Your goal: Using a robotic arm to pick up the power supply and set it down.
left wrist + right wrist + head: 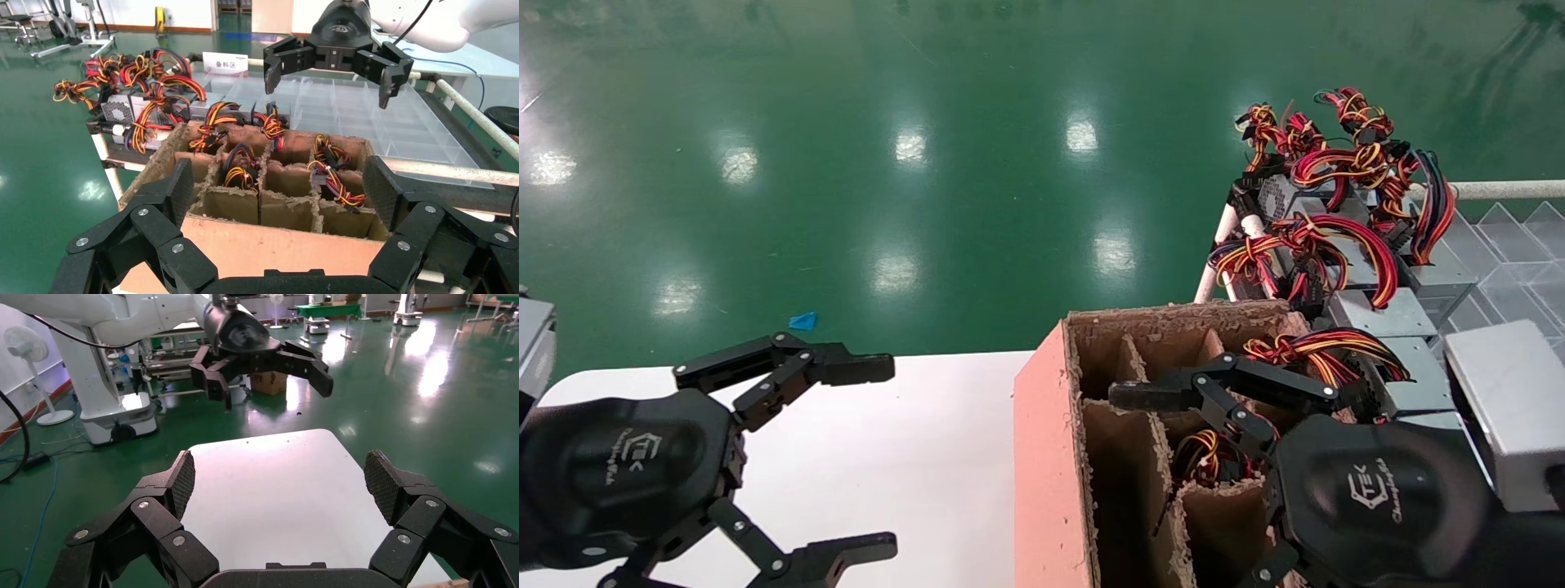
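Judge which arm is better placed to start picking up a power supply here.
Right, probably. The open black right gripper hovers over the divided brown cardboard box holding wired units, beside the silver-grey metal power supplies on the rack. The open left gripper sits over the bare white table.

The floor [928, 122] is glossy dark green with pale white light spots, and one small blue scrap [803, 321] lies on it. The desk [887, 457] is plain white. The cardboard box [1042, 457] is salmon pink on its outer wall and raw brown inside, with brown dividers [263, 202]. The power supplies [1385, 314] are silver-grey metal; one shows a honeycomb hole pattern [117, 112]. Their wire bundles [1344, 159] are mostly red, yellow, orange and black, with some blue and purple strands. The left gripper [862, 457] and the right gripper [1173, 482] are matt black, each with a white logo on the palm. The tray [367, 110] is clear plastic.
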Controlling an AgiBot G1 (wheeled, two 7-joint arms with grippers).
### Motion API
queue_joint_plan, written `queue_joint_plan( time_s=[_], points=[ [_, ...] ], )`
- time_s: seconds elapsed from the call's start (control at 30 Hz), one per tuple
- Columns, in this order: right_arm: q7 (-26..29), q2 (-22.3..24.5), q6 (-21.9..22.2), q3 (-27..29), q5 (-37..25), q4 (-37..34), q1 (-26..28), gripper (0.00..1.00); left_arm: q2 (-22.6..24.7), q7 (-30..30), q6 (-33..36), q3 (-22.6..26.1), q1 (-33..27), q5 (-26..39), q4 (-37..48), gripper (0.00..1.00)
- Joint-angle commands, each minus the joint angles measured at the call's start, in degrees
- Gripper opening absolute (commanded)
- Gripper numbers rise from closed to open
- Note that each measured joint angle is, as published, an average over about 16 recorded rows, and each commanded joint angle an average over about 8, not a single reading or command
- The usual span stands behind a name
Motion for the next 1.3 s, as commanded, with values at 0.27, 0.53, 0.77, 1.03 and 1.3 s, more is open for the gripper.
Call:
queue_joint_plan(
  time_s=[0.27, 0.53, 0.77, 1.03, 1.3],
  points=[
    [0.0, 0.0, 0.0, 0.0, 0.1, -0.1, 0.0, 1.0, 0.0, 0.0, 0.0, 0.0, 0.0, 0.0, 0.0, 1.0],
    [-0.3, -0.1, 0.1, 0.1, 0.0, -0.7, 0.2, 1.0, 0.0, 0.0, 0.0, 0.0, 0.0, 0.0, 0.0, 1.0],
    [-0.3, -0.1, 0.1, 0.1, -0.1, -1.0, 0.3, 1.0, 0.0, 0.0, 0.0, 0.0, 0.0, 0.0, 0.0, 1.0],
    [-0.4, -0.1, 0.1, 0.2, -0.2, -1.1, 0.4, 1.0, 0.0, 0.0, 0.0, 0.0, 0.0, 0.0, 0.0, 1.0],
    [-0.4, -0.1, 0.2, 0.2, -0.2, -1.2, 0.4, 1.0, 0.0, 0.0, 0.0, 0.0, 0.0, 0.0, 0.0, 1.0]
  ],
)
